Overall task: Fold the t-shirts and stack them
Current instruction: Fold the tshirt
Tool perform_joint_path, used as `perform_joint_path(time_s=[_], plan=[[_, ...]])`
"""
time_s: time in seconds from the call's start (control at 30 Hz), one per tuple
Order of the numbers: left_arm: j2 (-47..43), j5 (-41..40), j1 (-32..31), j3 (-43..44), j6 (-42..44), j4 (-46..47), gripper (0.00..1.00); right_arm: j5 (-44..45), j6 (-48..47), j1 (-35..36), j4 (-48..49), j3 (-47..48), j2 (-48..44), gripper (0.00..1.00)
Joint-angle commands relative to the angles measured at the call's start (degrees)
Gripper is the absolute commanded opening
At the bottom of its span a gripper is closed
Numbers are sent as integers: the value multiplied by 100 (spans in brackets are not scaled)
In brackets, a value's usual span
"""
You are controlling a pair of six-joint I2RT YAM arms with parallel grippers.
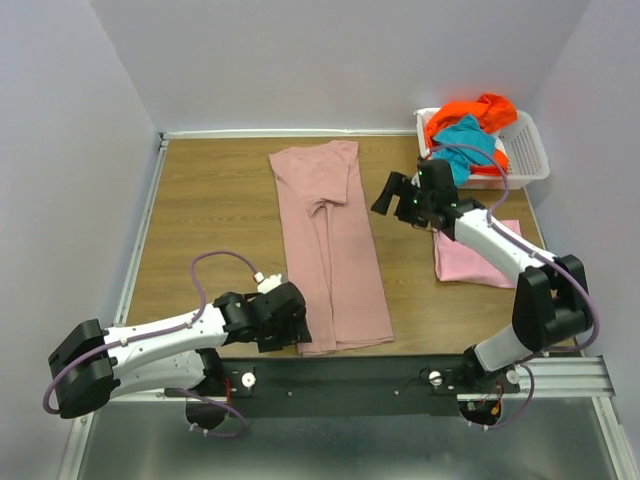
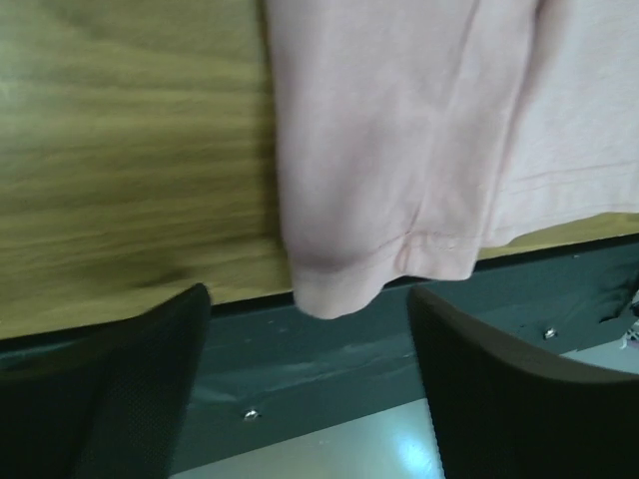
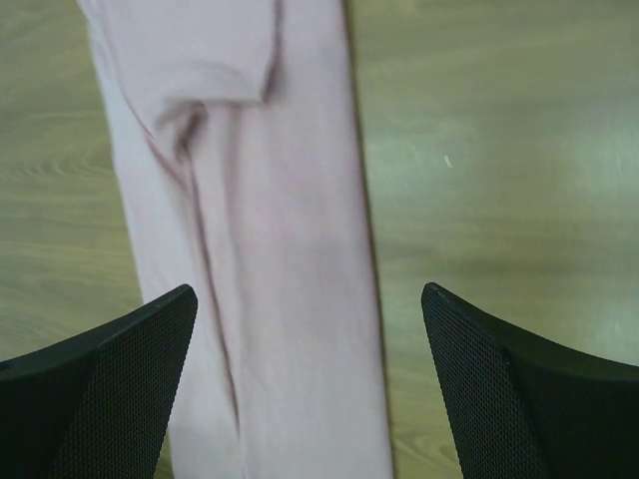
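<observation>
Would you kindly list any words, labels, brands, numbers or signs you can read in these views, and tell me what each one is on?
There is no readable text in any view.
The rose-mauve t-shirt and the light pink t-shirt show no print or tag.
The orange t-shirt, the teal t-shirt and the white basket are plain.
The table carries no markings.
</observation>
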Motion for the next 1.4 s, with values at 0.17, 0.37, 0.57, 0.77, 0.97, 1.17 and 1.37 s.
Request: perform_joint_path(time_s=[0.17, 0.37, 0.57, 0.77, 0.97, 1.17, 1.37], plan=[[-142, 456, -130, -527, -354, 211, 48, -262, 449, 18, -111, -1853, -1195, 100], [209, 605, -130, -563, -240, 590, 45, -887, 475, 132, -374, -2662, -2047, 100], [552, 667, -130, -431, 6, 968, 34, -774, 545, 570, -1270, -3270, -2760, 100], [632, 693, -139, -440, 112, 1170, 0, -809, 870, 1238, -2000, -3789, -3332, 94], [597, 526, -130, -335, 173, 1004, 0, -844, 1222, 1749, -1975, -4071, -3412, 85], [482, 526, -130, -361, 208, 1091, 0, -721, 1389, 2145, -1642, -4237, -3034, 65], [535, 535, -139, -343, 217, 1205, 0, -757, 1425, 2171, -1333, -4308, -2911, 40]])
